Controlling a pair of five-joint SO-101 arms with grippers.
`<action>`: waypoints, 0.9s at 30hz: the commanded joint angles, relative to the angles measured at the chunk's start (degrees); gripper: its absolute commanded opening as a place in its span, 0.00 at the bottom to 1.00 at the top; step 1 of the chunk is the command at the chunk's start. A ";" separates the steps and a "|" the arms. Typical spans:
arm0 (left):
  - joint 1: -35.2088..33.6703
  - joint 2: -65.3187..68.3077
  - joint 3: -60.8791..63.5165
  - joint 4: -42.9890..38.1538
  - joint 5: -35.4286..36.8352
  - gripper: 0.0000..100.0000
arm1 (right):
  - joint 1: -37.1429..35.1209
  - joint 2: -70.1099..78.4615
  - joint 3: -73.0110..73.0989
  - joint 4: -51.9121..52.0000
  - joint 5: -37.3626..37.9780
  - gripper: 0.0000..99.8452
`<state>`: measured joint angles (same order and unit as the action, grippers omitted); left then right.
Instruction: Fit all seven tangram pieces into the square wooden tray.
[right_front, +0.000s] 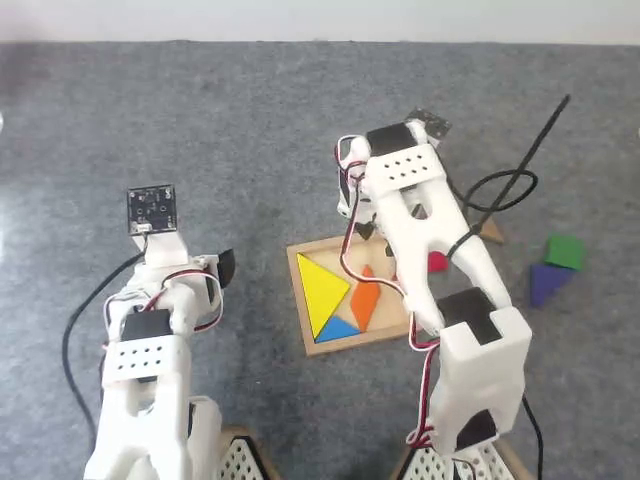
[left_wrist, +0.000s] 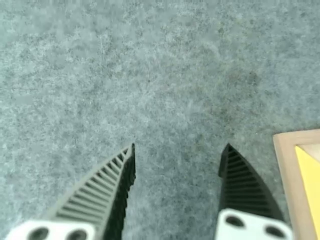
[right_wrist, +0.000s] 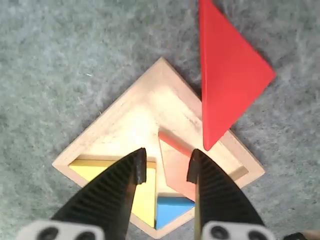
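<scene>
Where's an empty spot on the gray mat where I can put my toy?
The biggest bare patch is the gray mat beyond the left hand, far from the tray. A narrower strip lies between the left hand and the tray. It's crowded where the right hand hangs over the tray, beside the red triangle, and by the green piece and purple piece.

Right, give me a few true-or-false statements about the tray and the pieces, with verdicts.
1. The yellow triangle lies inside the tray. True.
2. The red triangle sits fully inside the tray. False: most of it is outside, with one corner reaching over the tray.
3. The left end effector grips a blue piece. False: it is open and empty above the carpet.
4. The green piece and purple piece lie outside the tray. True.
</scene>
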<state>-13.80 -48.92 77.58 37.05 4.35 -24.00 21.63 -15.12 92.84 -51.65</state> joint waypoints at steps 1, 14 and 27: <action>-0.35 -0.70 -0.31 -1.32 -0.62 0.27 | 5.32 -6.64 -3.69 3.38 1.76 0.13; 0.00 -0.44 -0.57 -1.14 -0.26 0.27 | 18.86 -3.56 9.23 -5.58 40.53 0.13; 0.09 -0.35 -0.31 -0.97 -0.35 0.27 | 13.58 -0.92 17.49 -15.43 39.30 0.13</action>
<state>-13.80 -48.92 77.58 37.05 4.35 -9.05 21.01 2.81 78.15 -13.05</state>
